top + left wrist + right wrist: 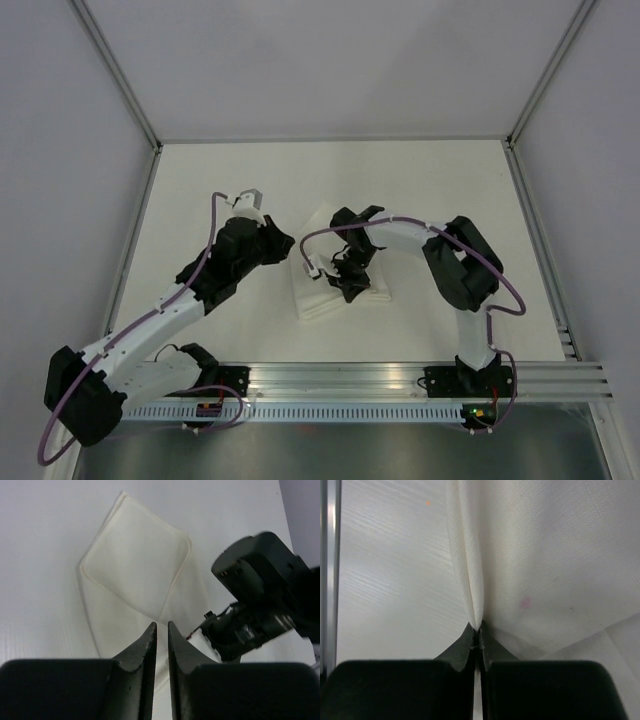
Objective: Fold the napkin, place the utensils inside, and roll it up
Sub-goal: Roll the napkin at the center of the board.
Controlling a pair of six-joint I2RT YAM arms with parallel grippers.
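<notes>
The right gripper (476,632) is clamped on the napkin (325,285) — a pinched ridge of cloth (471,570) rises directly ahead of its closed fingertips, with flat cloth spreading to the gripper's right. The left gripper (162,627) holds nothing; its fingers stand nearly together, a narrow gap between them. The folded napkin lies on the table (420,180) ahead of the left gripper, not touching it.

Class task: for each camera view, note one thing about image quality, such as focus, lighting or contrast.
Top external: even, soft light; the napkin barely stands out from the pale table. Left wrist: the left hand and the right hand look soft and dark. Right wrist: napkin weave crisp, right hand's fingers nearly black.
</notes>
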